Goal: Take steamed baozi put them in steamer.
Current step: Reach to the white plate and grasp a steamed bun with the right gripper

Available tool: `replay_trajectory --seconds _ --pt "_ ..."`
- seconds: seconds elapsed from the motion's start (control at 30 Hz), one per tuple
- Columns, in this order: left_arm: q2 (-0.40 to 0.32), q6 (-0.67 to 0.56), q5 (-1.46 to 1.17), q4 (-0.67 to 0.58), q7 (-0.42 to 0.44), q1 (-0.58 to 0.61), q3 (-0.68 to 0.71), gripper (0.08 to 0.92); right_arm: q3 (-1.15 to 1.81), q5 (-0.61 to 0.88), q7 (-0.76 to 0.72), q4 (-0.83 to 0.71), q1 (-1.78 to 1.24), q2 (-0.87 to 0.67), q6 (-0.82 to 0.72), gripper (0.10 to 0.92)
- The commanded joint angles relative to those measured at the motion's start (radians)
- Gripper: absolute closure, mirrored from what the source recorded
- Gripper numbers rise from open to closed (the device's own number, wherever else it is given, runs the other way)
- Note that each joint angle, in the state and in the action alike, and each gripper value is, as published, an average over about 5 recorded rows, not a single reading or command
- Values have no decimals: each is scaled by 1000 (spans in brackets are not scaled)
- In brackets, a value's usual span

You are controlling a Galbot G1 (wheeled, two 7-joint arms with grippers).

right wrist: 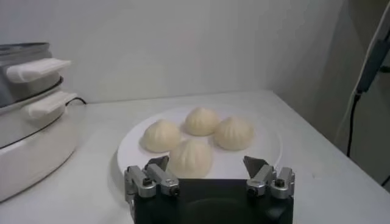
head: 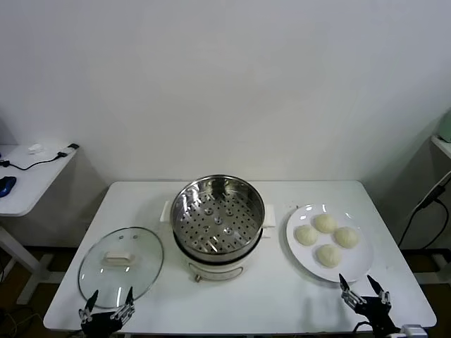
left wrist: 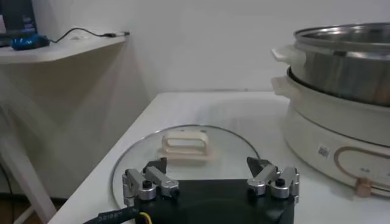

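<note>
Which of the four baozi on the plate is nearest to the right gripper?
The baozi at the plate's front edge, directly before the right gripper; the other three lie behind it.

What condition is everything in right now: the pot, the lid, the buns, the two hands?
steamer: uncovered, basket empty
glass lid: off, lying flat on the table left of the steamer, handle up
steamed baozi: four, all on the plate, none moved
plate: on the table right of the steamer
left hand: open, empty, at the table's near edge by the lid
right hand: open, empty, near the plate
</note>
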Motion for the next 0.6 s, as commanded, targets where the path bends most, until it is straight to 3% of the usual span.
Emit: replay_trajectory --seconds 0.03,0.23,0.43,0.6 --pt "13 -2 -6 -11 0 -5 4 177 19 -77 0 2 249 -140 -207 203" --pt "18 -4 -16 -22 -2 -4 15 177 -163 -126 -197 -225 618 -394 -241 203" --pt "17 -5 -18 -37 -2 -2 25 177 -607 -255 -596 -470 1042 -655 -117 203" --pt "11 -4 -14 -46 -2 5 33 177 -1102 -309 -980 -618 1498 -746 47 203"
